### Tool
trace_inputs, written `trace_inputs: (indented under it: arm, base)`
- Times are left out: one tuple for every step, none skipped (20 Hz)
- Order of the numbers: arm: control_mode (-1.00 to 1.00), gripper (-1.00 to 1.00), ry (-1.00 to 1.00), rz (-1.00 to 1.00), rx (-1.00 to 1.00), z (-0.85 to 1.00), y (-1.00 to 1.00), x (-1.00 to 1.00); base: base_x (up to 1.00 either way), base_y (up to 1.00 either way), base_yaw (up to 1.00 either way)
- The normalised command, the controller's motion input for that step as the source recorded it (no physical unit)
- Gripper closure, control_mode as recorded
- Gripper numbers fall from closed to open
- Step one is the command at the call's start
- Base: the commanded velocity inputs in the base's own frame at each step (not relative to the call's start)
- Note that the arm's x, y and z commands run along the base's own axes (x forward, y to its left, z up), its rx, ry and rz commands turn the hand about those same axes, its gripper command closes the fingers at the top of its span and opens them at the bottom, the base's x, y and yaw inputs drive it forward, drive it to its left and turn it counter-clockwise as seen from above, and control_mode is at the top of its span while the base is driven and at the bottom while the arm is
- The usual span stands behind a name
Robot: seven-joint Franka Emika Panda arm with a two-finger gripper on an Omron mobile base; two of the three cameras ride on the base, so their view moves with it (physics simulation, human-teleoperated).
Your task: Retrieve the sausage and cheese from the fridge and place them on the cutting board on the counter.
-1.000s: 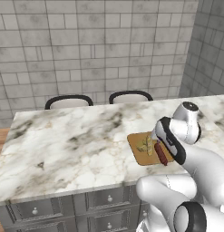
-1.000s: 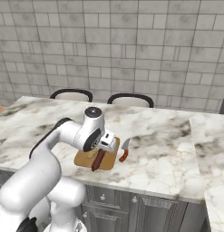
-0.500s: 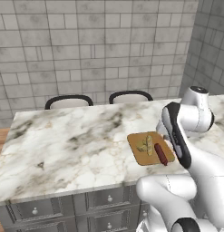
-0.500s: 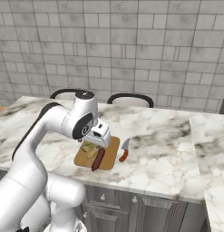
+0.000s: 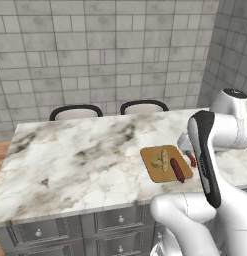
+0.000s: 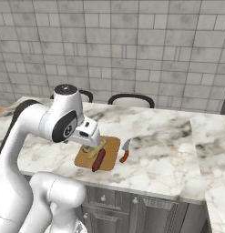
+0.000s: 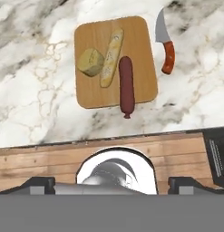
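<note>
Marble bench (image 5: 80, 165), white with grey-brown veins, over grey drawers with round knobs; a grey tiled wall stands behind it. No brand, label or writing can be read on any surface.

Two dark-rimmed chair backs (image 5: 76, 112) rise above the far edge of the bench, side by side.

Cutting board (image 7: 115, 61), tan wood with rounded corners, lies flat on the bench near its front edge. It carries three items. The sausage (image 7: 126, 86), dark red-brown, lies lengthwise on the board, with one end reaching just past the board's edge nearest the bench front. A pale, elongated bread-like stick (image 7: 111, 57) lies beside the sausage, tilted slightly. The cheese (image 7: 90, 62), a pale yellow chunk, sits on the far side of that stick from the sausage and touches it. In the left base view the same board (image 5: 154, 171) shows the sausage (image 5: 177, 170) on the side towards the arm.

Knife (image 7: 165, 46), with a grey blade and red-orange handle, rests on the bench just beside the board, apart from it, on the sausage side. In the right base view the knife (image 6: 125, 151) lies to the right of the board (image 6: 111, 152).

The pincer (image 7: 111, 183) hangs above and well clear of the board, over the bench front, jaws spread wide with nothing between them; its dark finger tips (image 7: 37, 183) stand at the lower corners of the hand view. The white arm partly hides the board in the right base view.
</note>
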Motion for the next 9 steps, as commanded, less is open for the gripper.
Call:
trace_inputs:
  arm:
    - [-1.00, -1.00, -0.23, 0.11, 0.00, 0.44, 0.09, -0.64]
    - [-1.00, -1.00, -0.17, 0.09, 0.00, 0.28, 0.16, -0.66]
    - [-1.00, -1.00, -0.13, 0.09, 0.00, 0.09, 0.23, -0.61]
    - [-1.00, -1.00, -0.13, 0.10, 0.00, 0.05, 0.29, -0.59]
    - [-1.00, -1.00, -0.14, 0.12, 0.00, 0.05, 0.36, -0.56]
    - [-1.00, -1.00, -0.16, 0.13, -0.01, 0.09, 0.36, -0.54]
    - [-1.00, -1.00, -0.21, 0.15, -0.03, 0.09, 0.42, -0.58]
    - [-1.00, -1.00, -0.30, 0.16, -0.03, 0.16, 0.42, -0.64]
    - [-1.00, -1.00, -0.33, 0.15, -0.01, 0.28, 0.40, -0.51]
  base:
    - [0.00, 0.00, 0.00]
    - [0.00, 0.00, 0.00]
    - [0.00, 0.00, 0.00]
    - [0.00, 0.00, 0.00]
    - [0.00, 0.00, 0.00]
    - [0.00, 0.00, 0.00]
    - [0.00, 0.00, 0.00]
    - [0.00, 0.00, 0.00]
    - [0.00, 0.00, 0.00]
